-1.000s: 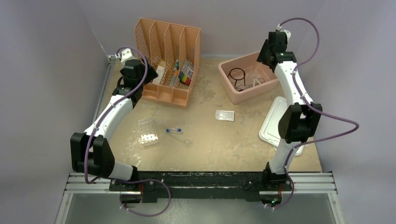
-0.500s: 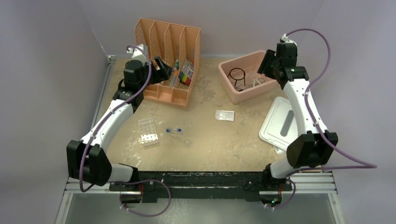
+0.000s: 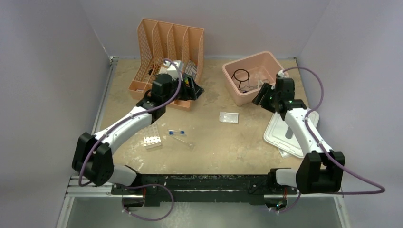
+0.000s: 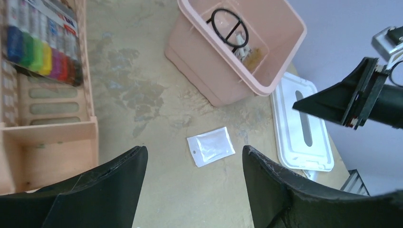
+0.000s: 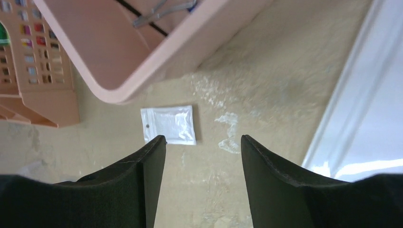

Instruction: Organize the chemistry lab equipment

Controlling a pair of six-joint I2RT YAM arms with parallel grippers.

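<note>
A black wire ring (image 3: 241, 76) lies in the pink tub (image 3: 260, 58), with metal tongs (image 5: 161, 14) beside it. On the table lie a blue-capped clear tube (image 3: 177, 132), a white tube rack (image 3: 152, 141), a clear funnel-like piece (image 3: 184, 139) and a small clear bag (image 3: 228, 117). My left gripper (image 3: 196, 90) is open and empty in front of the peach organizer; in its wrist view (image 4: 192, 152) the bag (image 4: 211, 146) lies between the fingers, below. My right gripper (image 3: 259, 97) is open and empty beside the tub's front right; its wrist view (image 5: 203, 140) shows the bag (image 5: 169, 124) ahead.
The peach slotted organizer (image 3: 157, 38) stands at the back left and holds coloured markers (image 4: 38, 47). The tub's white lid (image 3: 278, 135) lies on the right, under the right arm. The two grippers face each other across the bag.
My left arm has swung right, from the organizer's left side to its front right. My right arm has come down from above the tub to its front right corner.
</note>
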